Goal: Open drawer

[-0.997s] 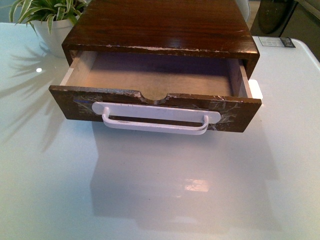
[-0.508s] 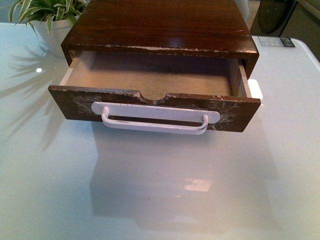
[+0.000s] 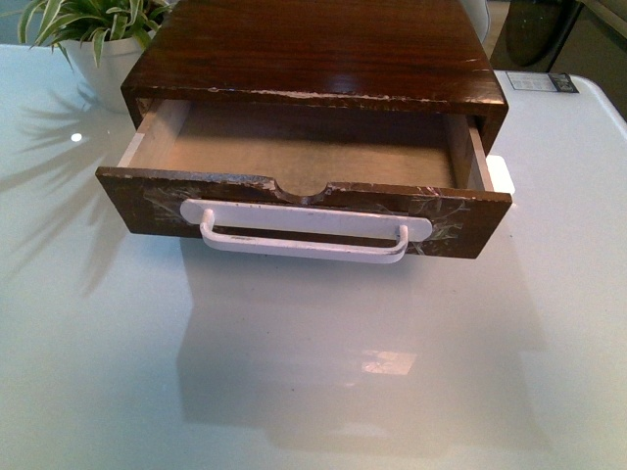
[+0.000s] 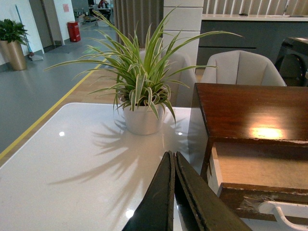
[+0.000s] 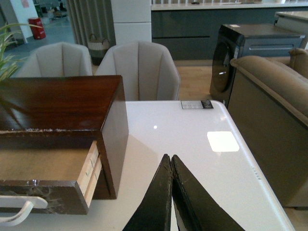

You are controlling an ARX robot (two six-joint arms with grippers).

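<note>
Drawer: the wide, shallow dark-brown wooden drawer (image 3: 304, 201) stands pulled well out of its dark-brown wooden cabinet (image 3: 313, 49), near the middle of the glossy white desk (image 3: 313, 372); its pale inside is bare.
Drawer front: whitish scratches mark the face, and a half-round notch cuts the middle of the top edge.
Handle: a long white bar handle (image 3: 306, 235) runs across the front, below the notch; nothing touches it.
Left end effector: in the left wrist view, the dark left end effector (image 4: 173, 161) has its two fingers pressed together, closed on nothing; it sits above the desk, beside the drawer's left front corner and apart from it.
Right end effector: in the right wrist view, the dark right end effector (image 5: 171, 163) is likewise closed and empty, over the desk to the right of the cabinet, not touching it.
Front view: neither arm appears.
Plant: a green-and-white striped leafy plant in a round white pot (image 4: 142, 118) stands on the desk just beyond the cabinet's left rear corner, casting leaf shadows on the surface.
Surroundings: pale upholstered chairs (image 5: 139, 67) stand behind the desk.
</note>
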